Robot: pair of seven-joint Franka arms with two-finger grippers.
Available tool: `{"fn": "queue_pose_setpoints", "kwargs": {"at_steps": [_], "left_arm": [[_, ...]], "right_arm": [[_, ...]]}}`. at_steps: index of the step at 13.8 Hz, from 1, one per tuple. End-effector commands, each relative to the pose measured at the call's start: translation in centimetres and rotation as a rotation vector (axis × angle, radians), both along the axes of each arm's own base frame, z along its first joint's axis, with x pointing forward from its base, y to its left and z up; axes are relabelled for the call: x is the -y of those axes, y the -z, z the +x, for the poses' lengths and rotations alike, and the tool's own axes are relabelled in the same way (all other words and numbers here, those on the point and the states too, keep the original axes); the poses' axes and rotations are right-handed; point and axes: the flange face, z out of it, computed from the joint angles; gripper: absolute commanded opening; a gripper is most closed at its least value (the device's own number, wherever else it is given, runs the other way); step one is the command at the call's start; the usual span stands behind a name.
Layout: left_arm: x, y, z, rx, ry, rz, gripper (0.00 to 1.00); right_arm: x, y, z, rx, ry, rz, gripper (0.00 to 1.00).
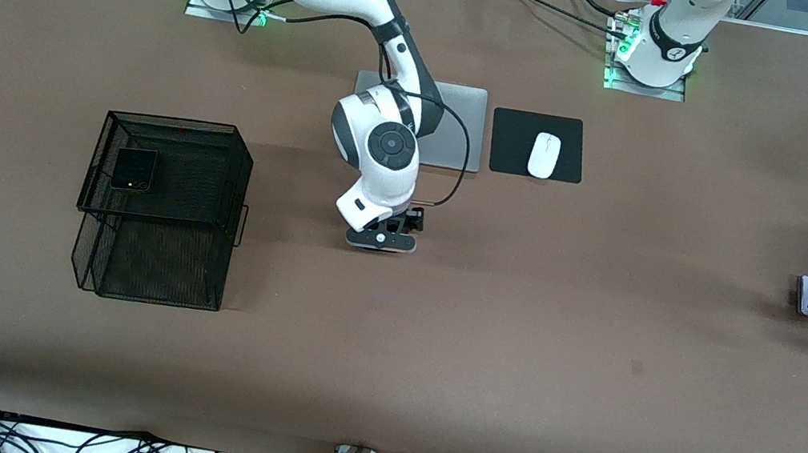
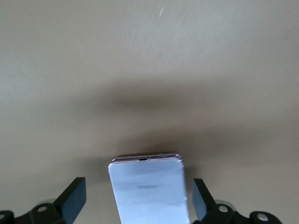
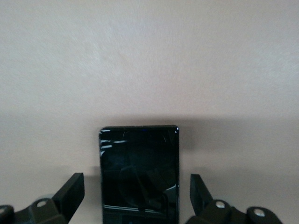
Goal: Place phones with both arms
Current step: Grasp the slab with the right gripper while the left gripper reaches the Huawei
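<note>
Both pincers straddle phones on the bench, released: the right pincer (image 3: 135, 196) over the black phone (image 3: 139, 172), the left pincer (image 2: 136, 198) over the pale phone (image 2: 148, 191). Each should drop squarely, then clench evenly.

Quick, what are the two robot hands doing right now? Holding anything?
Left gripper: open, fingers on either side of the lavender-white phone, not gripping.
Right gripper: open, straddling the slim black phone, not gripping.
</note>
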Motion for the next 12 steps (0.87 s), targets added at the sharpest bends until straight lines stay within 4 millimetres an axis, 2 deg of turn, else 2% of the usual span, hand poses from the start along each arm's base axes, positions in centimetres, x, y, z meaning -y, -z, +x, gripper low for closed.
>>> {"fn": "queue_pose_setpoints", "kwargs": {"at_steps": [1, 3, 4, 5, 6, 7, 8, 9, 10, 11, 12], "left_arm": [[-0.4, 2.2, -0.7, 0.009, 0.029, -0.049, 1.0], [-0.8, 2.7, -1.4, 0.008, -0.003, -0.08, 1.0], [-0.3, 3.3, -1.7, 0.001, -0.018, -0.108, 1.0], [-0.6, 3.5, -2.0, 0.0, -0.031, -0.118, 1.0], [-0.7, 3.6, -2.2, -0.001, -0.035, -0.12, 1.0], [-0.7, 3.6, -2.2, -0.002, -0.035, -0.12, 1.0], [-0.7, 3.6, -2.2, -0.002, -0.035, -0.12, 1.0], [-0.7, 3.5, -2.2, -0.003, -0.034, -0.12, 0.61], [-0.6, 3.5, -2.2, -0.006, -0.029, -0.12, 0.43], [-0.5, 3.3, -2.0, -0.006, -0.028, -0.118, 0.33], [-0.2, 2.6, -1.6, 0.0, -0.021, -0.112, 0.32]], "right_arm": [[-0.3, 1.2, -0.8, -0.002, -0.016, 0.016, 1.0], [-0.6, 2.0, -1.0, 0.009, -0.015, 0.023, 1.0], [-0.8, 2.0, -1.2, 0.013, -0.018, 0.025, 1.0], [-0.8, 2.0, -1.2, 0.014, -0.019, 0.026, 0.93], [-0.7, 1.8, -1.1, 0.011, -0.022, 0.025, 0.46], [-0.7, 1.6, -1.1, 0.009, -0.028, 0.025, 0.14], [-0.8, 0.9, -0.9, 0.011, -0.034, 0.028, 0.0], [-1.0, -0.3, -0.9, 0.002, -0.033, 0.029, 0.0], [-1.1, -2.1, -1.0, -0.015, -0.037, 0.022, 0.0], [-1.4, -4.6, -1.0, -0.036, -0.039, 0.019, 0.0], [-1.4, -7.3, -0.7, -0.055, -0.034, 0.017, 0.0]]}}
